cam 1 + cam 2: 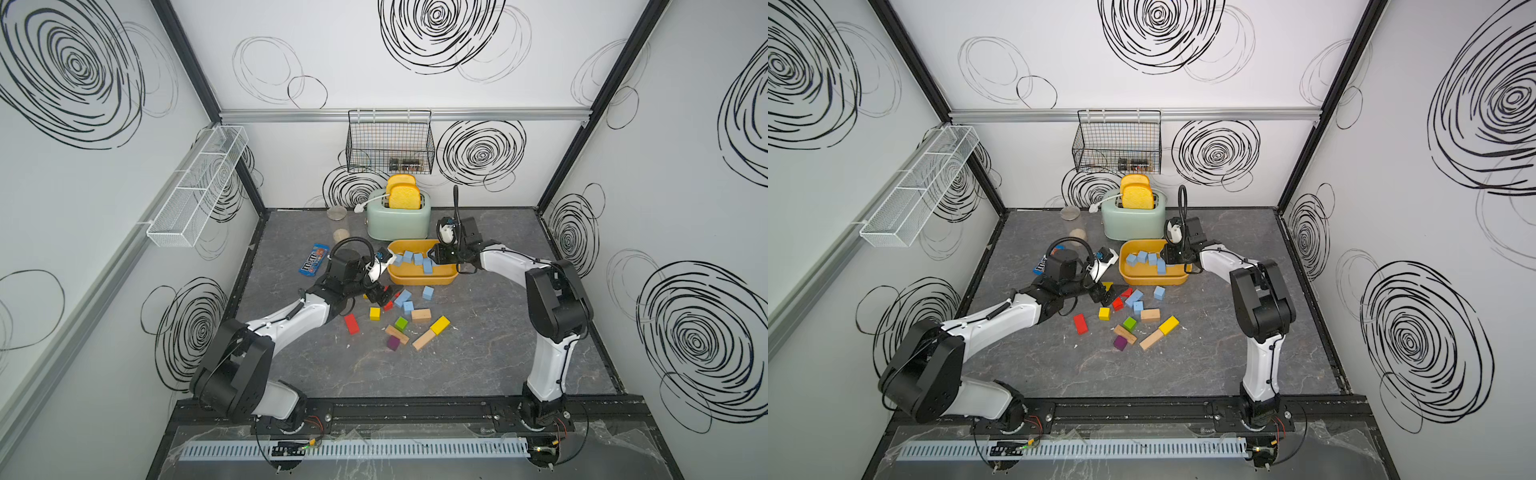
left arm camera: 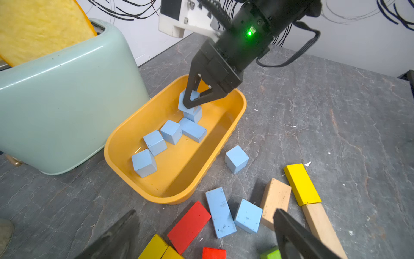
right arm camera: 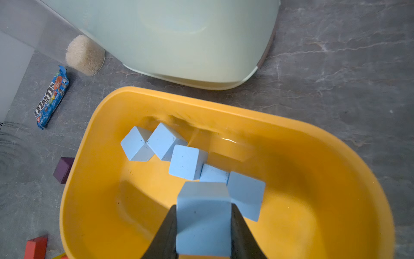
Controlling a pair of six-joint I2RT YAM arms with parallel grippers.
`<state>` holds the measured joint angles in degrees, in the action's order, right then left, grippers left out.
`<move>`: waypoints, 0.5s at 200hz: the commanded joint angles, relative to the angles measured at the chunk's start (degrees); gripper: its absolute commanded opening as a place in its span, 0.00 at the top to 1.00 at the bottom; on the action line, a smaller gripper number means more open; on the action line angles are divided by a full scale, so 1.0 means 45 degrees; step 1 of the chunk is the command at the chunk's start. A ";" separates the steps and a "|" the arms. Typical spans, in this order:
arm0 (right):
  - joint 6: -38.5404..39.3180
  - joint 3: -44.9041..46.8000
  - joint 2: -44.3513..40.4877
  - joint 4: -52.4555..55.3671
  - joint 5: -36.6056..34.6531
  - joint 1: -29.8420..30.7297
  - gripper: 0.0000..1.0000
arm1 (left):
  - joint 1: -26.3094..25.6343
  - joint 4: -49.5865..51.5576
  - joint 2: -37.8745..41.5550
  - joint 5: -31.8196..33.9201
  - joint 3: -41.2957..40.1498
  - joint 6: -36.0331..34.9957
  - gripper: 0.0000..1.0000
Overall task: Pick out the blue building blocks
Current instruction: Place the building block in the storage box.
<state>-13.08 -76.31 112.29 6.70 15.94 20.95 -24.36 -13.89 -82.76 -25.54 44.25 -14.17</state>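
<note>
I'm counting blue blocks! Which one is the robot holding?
The blue cube pinched in the right gripper, over the yellow tub. The other blue blocks lie loose, some in the tub, some on the table; none is gripped.

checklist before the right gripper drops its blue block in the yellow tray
1. Right gripper shut on the held blue block: ok.
2. Block hangs inside the yellow tray rim: ok.
3. Bare tray floor beneath it: cannot tell; five blue blocks crowd close.
4. Left gripper open, outside the tray: ok.
5. All blue off the table: not ok; a lone cube, a second cube and a brick lie there.
</note>
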 commanded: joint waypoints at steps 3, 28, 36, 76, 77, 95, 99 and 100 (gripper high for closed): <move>-0.0116 -0.0596 0.0325 -0.0375 0.0314 -0.0027 0.98 | 0.0130 -0.0578 -0.0190 -0.0242 0.0152 -0.0023 0.04; -0.0146 -0.0924 0.0735 -0.0245 0.0423 -0.0021 0.96 | 0.0140 -0.0489 -0.0239 -0.0333 0.0167 -0.0061 0.04; -0.0159 -0.1044 0.0853 -0.0205 0.0453 -0.0011 0.94 | 0.0135 -0.0474 -0.0256 -0.0330 0.0186 -0.0061 0.04; -0.0190 -0.1244 0.1257 -0.0202 0.0539 -0.0007 0.86 | 0.0152 -0.0373 -0.0329 -0.0321 0.0225 -0.0098 0.04; -0.0194 -0.1254 0.1267 -0.0201 0.0549 -0.0007 0.86 | 0.0156 -0.0371 -0.0324 -0.0321 0.0225 -0.0095 0.04; -0.0247 -0.1285 0.1355 -0.0224 0.0578 -0.0007 0.78 | 0.0159 -0.0332 -0.0339 -0.0332 0.0245 -0.0097 0.04; -0.0239 -0.1291 0.1371 -0.0228 0.0578 -0.0007 0.76 | 0.0159 -0.0331 -0.0339 -0.0337 0.0245 -0.0093 0.04; -0.0248 -0.1287 0.1373 -0.0233 0.0588 -0.0017 0.76 | 0.0159 -0.0331 -0.0339 -0.0329 0.0255 -0.0102 0.04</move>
<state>-13.82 -80.53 117.73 6.52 17.65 20.95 -24.05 -13.65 -83.72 -25.85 44.25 -14.15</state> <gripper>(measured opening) 0.324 0.960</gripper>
